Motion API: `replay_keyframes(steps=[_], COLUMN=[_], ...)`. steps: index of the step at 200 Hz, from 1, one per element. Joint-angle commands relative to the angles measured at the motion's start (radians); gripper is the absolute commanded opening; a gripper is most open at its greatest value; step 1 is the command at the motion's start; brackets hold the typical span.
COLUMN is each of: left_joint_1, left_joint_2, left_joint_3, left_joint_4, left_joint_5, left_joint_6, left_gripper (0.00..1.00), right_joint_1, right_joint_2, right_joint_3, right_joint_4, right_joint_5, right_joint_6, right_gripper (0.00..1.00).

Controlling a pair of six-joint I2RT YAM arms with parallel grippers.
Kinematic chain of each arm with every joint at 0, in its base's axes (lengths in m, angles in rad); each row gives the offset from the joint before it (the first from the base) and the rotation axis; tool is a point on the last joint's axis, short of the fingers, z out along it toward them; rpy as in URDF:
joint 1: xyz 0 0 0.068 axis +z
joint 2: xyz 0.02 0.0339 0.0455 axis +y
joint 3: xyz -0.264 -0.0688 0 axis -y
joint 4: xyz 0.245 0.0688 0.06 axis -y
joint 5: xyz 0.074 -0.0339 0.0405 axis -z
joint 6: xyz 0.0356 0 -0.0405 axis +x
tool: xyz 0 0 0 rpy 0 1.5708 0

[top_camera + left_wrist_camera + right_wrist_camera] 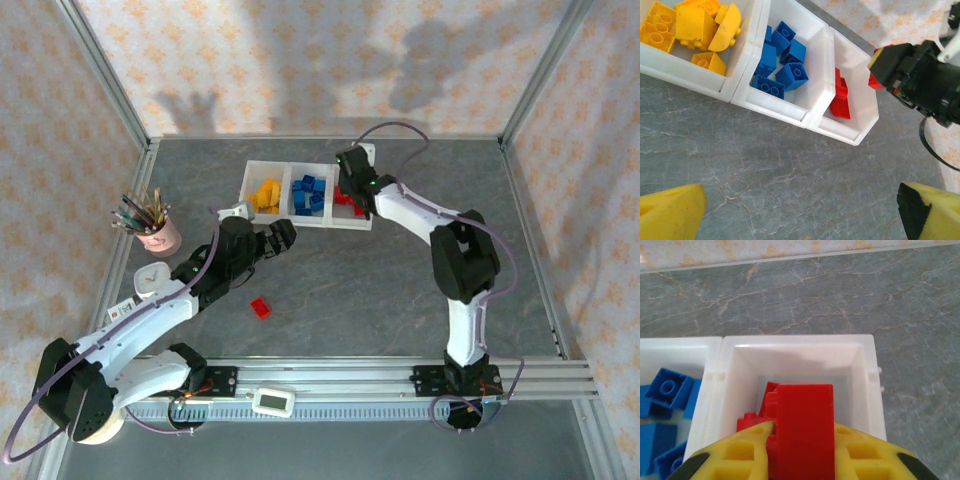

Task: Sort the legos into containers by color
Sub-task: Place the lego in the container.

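Right gripper (802, 455) clamped on glossy red plastic brick (805, 425) above the red-brick end bin of translucent white three-bin plastic tray (790, 112). Left gripper (800, 212) wide open, empty, near tray front. Loose red brick (261, 308) on table, well apart from tray.

1. The left arm (150, 310) and right arm (455, 330) have white rounded shells with black joint housings.
2. A lilac cable (400, 126) loops along each arm.
3. The left fingers (670, 212) are yellow plastic; the right fingers (740, 457) are yellow with square recesses and black corners.
4. A green light (372, 183) glows on the right wrist.
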Motion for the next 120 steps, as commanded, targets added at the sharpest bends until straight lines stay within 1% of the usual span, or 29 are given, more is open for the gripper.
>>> replay_keyframes(steps=[1,9,20,25,55,72,86,120], left_joint_1=[-0.006,-0.006,-0.005,-0.005,-0.005,-0.005,-0.003,0.002], left_joint_2=[0.004,0.002,-0.003,-0.005,-0.035,-0.059,-0.084,-0.165], left_joint_3=[0.041,0.041,0.043,0.043,0.036,0.029,0.019,0.008], left_joint_4=[0.013,0.012,0.008,0.006,-0.016,-0.033,-0.051,-0.141], left_joint_5=[-0.043,-0.045,-0.049,-0.051,-0.066,-0.079,-0.094,-0.141], left_joint_6=[0.023,0.023,0.025,0.026,0.032,0.033,0.031,0.028], left_gripper=[0.99,0.99,0.99,0.99,0.99,0.99,0.99,0.99], right_joint_1=[-0.001,-0.003,-0.005,-0.004,-0.001,0.019,0.054,0.178], right_joint_2=[0.057,0.073,0.084,0.078,-0.018,-0.096,-0.167,-0.318], right_joint_3=[0.09,0.119,0.151,0.156,0.085,0.004,-0.081,-0.254], right_joint_4=[-0.019,-0.033,-0.054,-0.055,-0.033,-0.021,0.0,0.016], right_joint_5=[0.02,0.013,0.002,-0.009,-0.062,-0.086,-0.097,-0.102], right_joint_6=[-0.054,-0.057,-0.062,-0.065,-0.061,-0.054,-0.055,-0.034], right_gripper=[0.31,0.34,0.44,0.46,0.54,0.58,0.61,0.67])
